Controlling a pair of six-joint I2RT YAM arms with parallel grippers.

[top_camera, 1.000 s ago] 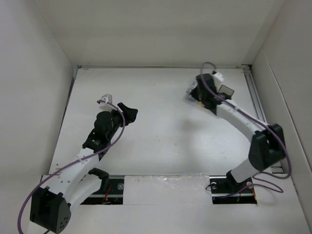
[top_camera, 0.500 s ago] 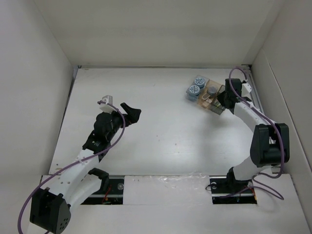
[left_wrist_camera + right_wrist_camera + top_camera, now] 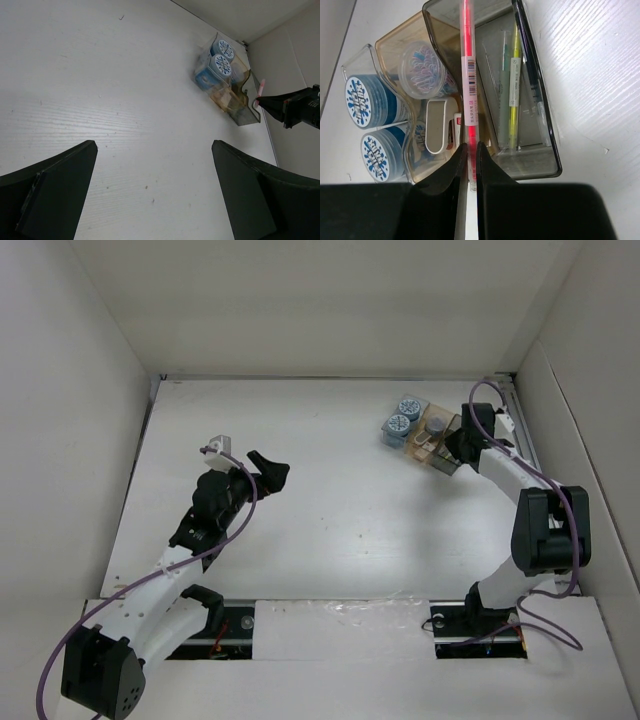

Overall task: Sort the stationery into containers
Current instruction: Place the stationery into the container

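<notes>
Red stick [image 3: 469, 75] held over the tray [image 3: 551, 145], table's [image 3: 340, 510] one o'clock.
Smoky compartment [image 3: 520, 165]: yellow stick [image 3: 514, 95], perhaps a grey stick [image 3: 506, 55]; tan compartment [image 3: 390, 45]: clips [image 3: 422, 70]; blue-grey compartment [image 3: 355, 56]: two round tubs. Right gripper [image 3: 469, 150] pinches the red stick, pointing twelve o'clock; left gripper [image 3: 152, 150] gapes wide.

Lighting was bright, even and diffuse. Faint, soft-edged shadows lay on the table [image 3: 340, 540]. In the left wrist view, the fingers [image 3: 50, 195] at 5 and 7 o'clock appeared dark, without surface detail.
</notes>
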